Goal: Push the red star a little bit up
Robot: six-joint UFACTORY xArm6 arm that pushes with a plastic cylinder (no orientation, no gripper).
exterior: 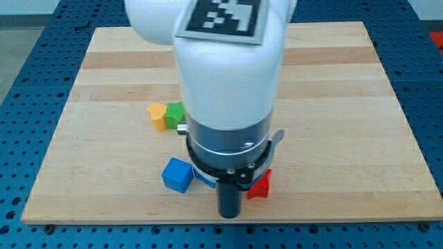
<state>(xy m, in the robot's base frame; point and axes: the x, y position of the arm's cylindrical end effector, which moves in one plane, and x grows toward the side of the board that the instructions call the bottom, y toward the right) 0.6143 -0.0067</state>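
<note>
Though half hidden, red star [260, 185] beside my tip [228, 215].

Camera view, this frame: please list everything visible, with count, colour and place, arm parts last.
Red star block: 1, red, near the view's bottom, just right of the rod, partly hidden.
Blue cube block: 1, blue, bottom, left of the rod.
Yellow heart-like block: 1, yellow, left of centre.
Green block: 1, green, touching the yellow one's right, partly hidden; shape unclear.
Wooden board: 1, light wood.
White arm: 1, centre.
My tip: 1, dark, beside the red star's left.
</note>
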